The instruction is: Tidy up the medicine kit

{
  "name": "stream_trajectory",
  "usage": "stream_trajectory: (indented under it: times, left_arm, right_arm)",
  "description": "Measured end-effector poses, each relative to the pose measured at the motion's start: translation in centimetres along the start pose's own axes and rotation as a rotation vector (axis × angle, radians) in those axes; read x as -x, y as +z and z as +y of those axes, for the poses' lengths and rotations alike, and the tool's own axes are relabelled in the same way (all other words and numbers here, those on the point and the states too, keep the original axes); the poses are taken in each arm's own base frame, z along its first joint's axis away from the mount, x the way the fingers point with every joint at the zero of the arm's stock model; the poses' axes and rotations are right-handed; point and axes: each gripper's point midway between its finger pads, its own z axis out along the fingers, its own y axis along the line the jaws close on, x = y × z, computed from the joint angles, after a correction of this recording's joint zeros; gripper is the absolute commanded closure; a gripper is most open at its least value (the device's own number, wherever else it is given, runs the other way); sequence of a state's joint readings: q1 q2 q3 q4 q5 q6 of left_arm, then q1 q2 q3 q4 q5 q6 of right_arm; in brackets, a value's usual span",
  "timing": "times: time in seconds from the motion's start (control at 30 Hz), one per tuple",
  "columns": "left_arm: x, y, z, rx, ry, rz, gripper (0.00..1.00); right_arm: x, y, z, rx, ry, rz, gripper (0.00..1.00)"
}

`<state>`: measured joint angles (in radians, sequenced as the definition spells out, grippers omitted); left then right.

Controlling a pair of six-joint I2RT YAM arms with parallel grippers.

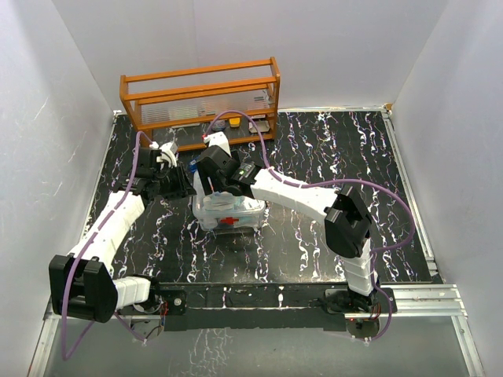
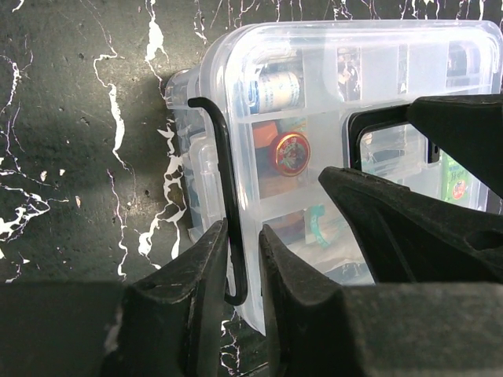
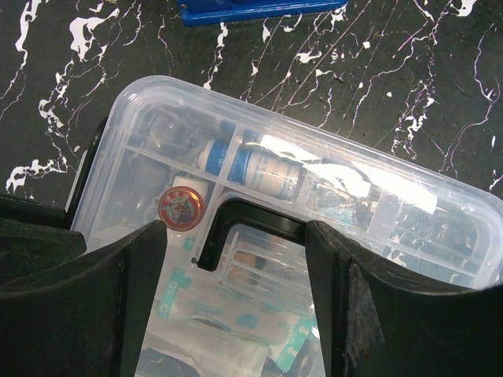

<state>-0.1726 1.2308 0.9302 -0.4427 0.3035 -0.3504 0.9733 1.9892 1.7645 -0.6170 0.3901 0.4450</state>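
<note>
Black marble-patterned tabletop (image 1: 330, 157) with white veins, boxed in by plain white walls (image 1: 71, 94). On the left gripper (image 2: 240, 243), the two dark fingers (image 2: 189, 306) stand very close together, one on each side of a thin black clip (image 2: 222, 157) that runs down the end wall of the medicine kit (image 1: 236, 214). A sliver of space shows beside the clip, so it is unclear whether they actually pinch it. On the right gripper (image 3: 234, 236), the fingers (image 3: 94, 306) are spread wide over the clear lid (image 3: 377, 196). The dark handle (image 3: 251, 220) sits between them, and neither finger grips it. Through the closed lid, divided compartments hold a red round tin (image 3: 181, 208), with a blue-and-white roll (image 3: 251, 169) in the compartment next to it. Pale packets with green print lie lower down, too blurred to identify. The kit is a clear rectangular plastic box sitting flat on the table, a little left of centre. Its red cross (image 1: 228, 221) faces the arm bases. A blue object (image 3: 259, 9) lies on the table just beyond the kit's far side, only partly in view. In the overhead view the left arm reaches the kit from the left, and the right arm bends in from the right. The right wrist is over the box, the left beside its left end. Purple cables (image 1: 377, 188) trail along the arms. An orange wooden rack (image 1: 200, 86) stands against the back wall, apart from the kit.
</note>
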Motion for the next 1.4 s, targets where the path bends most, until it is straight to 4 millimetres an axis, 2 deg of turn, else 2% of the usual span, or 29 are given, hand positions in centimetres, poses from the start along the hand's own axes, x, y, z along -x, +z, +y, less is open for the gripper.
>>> stream_trajectory:
  times: [0.13,0.3,0.37,0.47,0.5,0.6,0.73,0.83,0.97,1.07,1.13,1.2,1.4]
  left_arm:
    - [0.0,-0.1,0.1,0.011,-0.002,0.009,0.67]
    - [0.4,-0.8,0.9,0.093,-0.005,0.037,0.48]
    - [1.2,-1.4,0.9,0.12,-0.003,0.028,0.33]
    - [2.9,-2.8,0.6,0.148,0.002,-0.025,0.06]
    - [3.4,-3.4,0.6,0.157,0.007,-0.049,0.02]
    - [4.4,-5.6,0.4,0.181,0.011,-0.13,0.01]
    - [5.1,-9.0,0.0,0.193,0.018,-0.242,0.01]
    - [5.2,-11.2,-0.2,0.2,0.008,-0.315,0.01]
    - [4.9,-12.9,-0.4,0.187,0.017,-0.375,0.01]
    - [3.8,-14.1,-0.4,0.167,0.028,-0.416,0.01]
    - [3.7,-15.1,-0.8,0.148,0.035,-0.449,0.01]
    - [3.7,-16.3,-1.4,0.124,0.046,-0.492,0.01]
    - [4.6,-20.2,-2.9,0.082,0.086,-0.602,0.01]
  right_arm:
    - [0.2,-0.1,0.1,0.004,0.003,-0.001,0.32]
    - [0.5,-0.3,0.0,0.023,0.021,0.013,0.33]
    - [0.7,-0.4,-0.1,0.029,0.034,0.018,0.32]
    - [1.1,-1.1,-1.2,0.021,0.052,0.015,0.31]
    - [1.2,-1.7,-1.9,0.014,0.061,0.009,0.31]
    - [1.2,-4.8,-4.9,-0.006,0.094,-0.014,0.29]
    - [1.0,-10.7,-9.3,-0.031,0.148,-0.091,0.27]
    - [0.4,-14.9,-11.8,-0.041,0.188,-0.168,0.25]
    - [-1.4,-18.6,-14.9,-0.083,0.217,-0.236,0.16]
    - [-2.2,-21.1,-17.1,-0.124,0.236,-0.288,0.07]
    - [-2.1,-23.0,-18.3,-0.139,0.252,-0.333,0.02]
    - [-1.5,-25.2,-19.6,-0.147,0.278,-0.4,0.02]
    - [0.1,-30.4,-22.1,-0.174,0.316,-0.527,0.02]
